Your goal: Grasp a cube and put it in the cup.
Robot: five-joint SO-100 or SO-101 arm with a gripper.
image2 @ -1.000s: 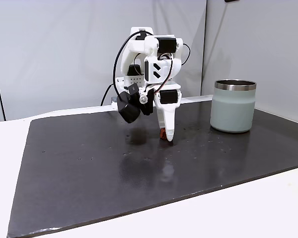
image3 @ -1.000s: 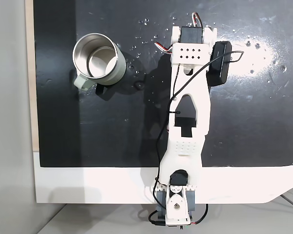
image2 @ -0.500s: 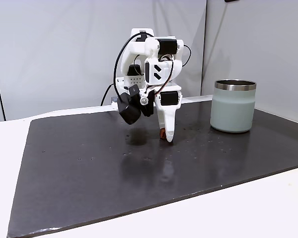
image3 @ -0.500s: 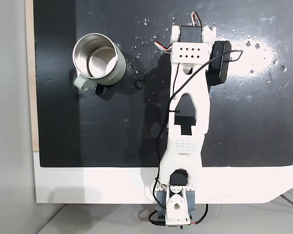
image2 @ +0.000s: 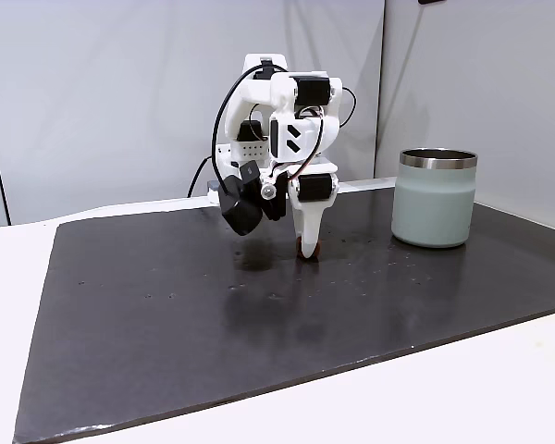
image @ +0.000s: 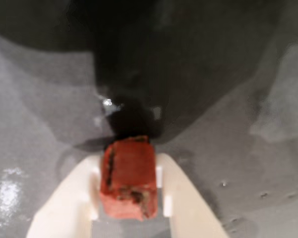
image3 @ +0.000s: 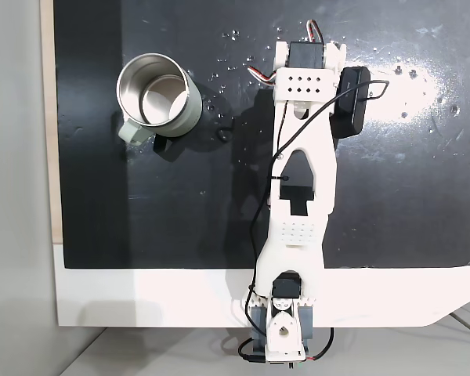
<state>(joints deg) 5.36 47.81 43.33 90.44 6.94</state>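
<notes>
Well to the left of the cup point(image2: 434, 198), as a fixed view from the front shows it, the cube point(image2: 310, 248) is being gripped on the dark mat point(image2: 166, 314) that covers the table point(image2: 9, 305). Half a second ago the cube and the white fingertips looked to be resting on the mat; now the fingers have closed on the cube, and it is not yet being lifted. That closing is the change that matters: the grasp has only just been made, so the picking half of the task is still under way and the carrying half is yet to be begun.

In the wrist view the tool point(image: 128, 198) is being kept narrowly closed, with the reddish-brown cube point(image: 128, 176) pinched between its two pale fingers point(image: 79, 191), one finger against each side face. The block is sitting slightly askew between them, with its chipped lower edge turned toward the camera.

In a fixed view from above, the cup point(image3: 158, 103) is standing upright with its steel rim open, at the left of the arm point(image3: 301, 188); the cube itself is being hidden there beneath the arm's white links. The cup is being left untouched where it stood a second ago.

What remains, as judged from this, is a lift to clear the cup's rim, then a swing across to it.
</notes>
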